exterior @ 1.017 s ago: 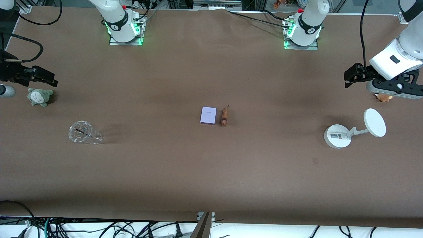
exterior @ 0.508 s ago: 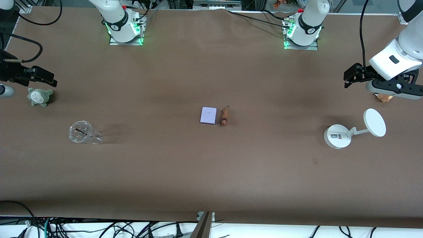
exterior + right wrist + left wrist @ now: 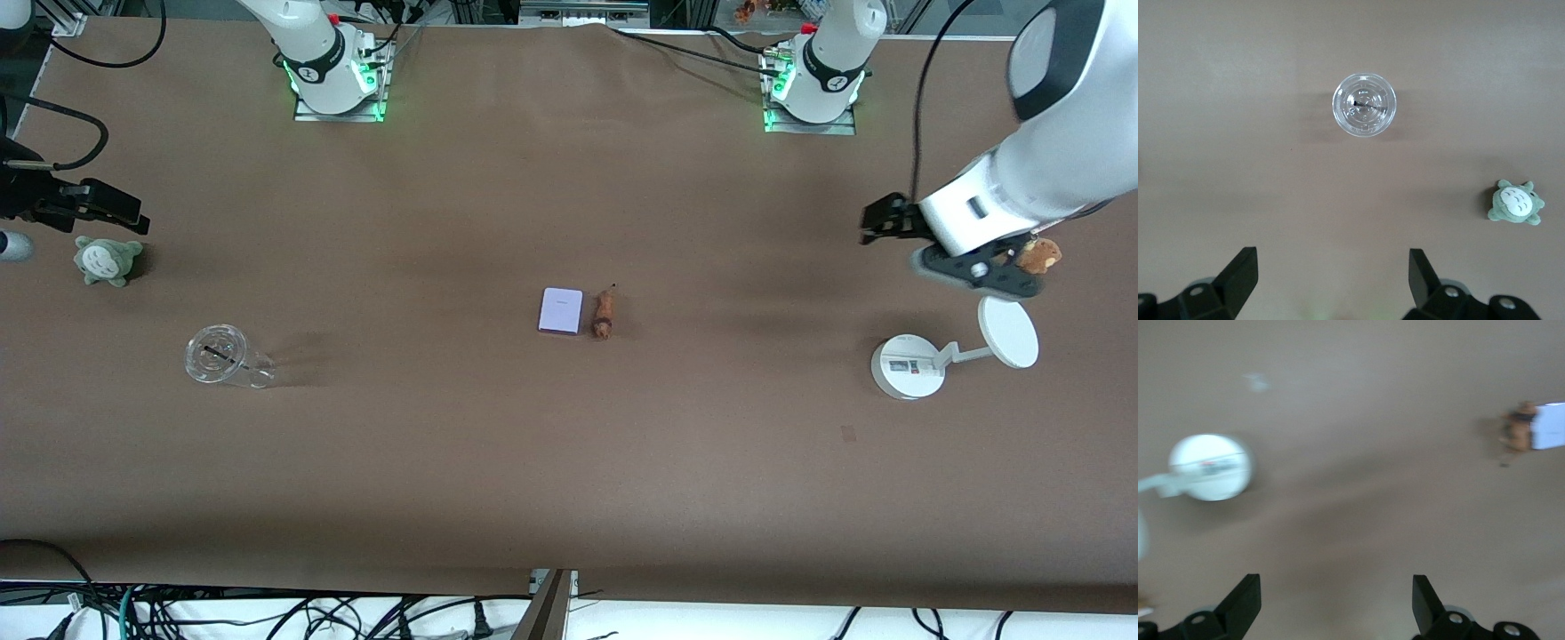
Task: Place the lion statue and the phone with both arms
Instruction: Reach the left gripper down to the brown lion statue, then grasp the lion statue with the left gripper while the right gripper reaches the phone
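Note:
The lavender phone [image 3: 561, 311] lies flat at the table's middle. The small orange-brown lion statue [image 3: 604, 314] lies right beside it, toward the left arm's end. Both show blurred in the left wrist view, the phone [image 3: 1549, 425] and the lion statue [image 3: 1518, 427]. My left gripper [image 3: 876, 220] is open and empty, up over bare table between the middle and the white stand; it shows open in its own view [image 3: 1336, 603]. My right gripper [image 3: 120, 211] is open and empty at the right arm's end, over the table by the grey-green plush; it shows open in its own view [image 3: 1333, 280].
A white round stand with a disc [image 3: 907, 364] stands at the left arm's end, also in the left wrist view [image 3: 1210, 467]. A brown plush [image 3: 1037, 256] lies by it. A clear cup [image 3: 216, 354] and a grey-green plush [image 3: 108, 260] sit at the right arm's end.
My left arm has swung from the table's end toward the middle, uncovering the brown plush. My right gripper has barely shifted. Phone and lion statue have not moved.

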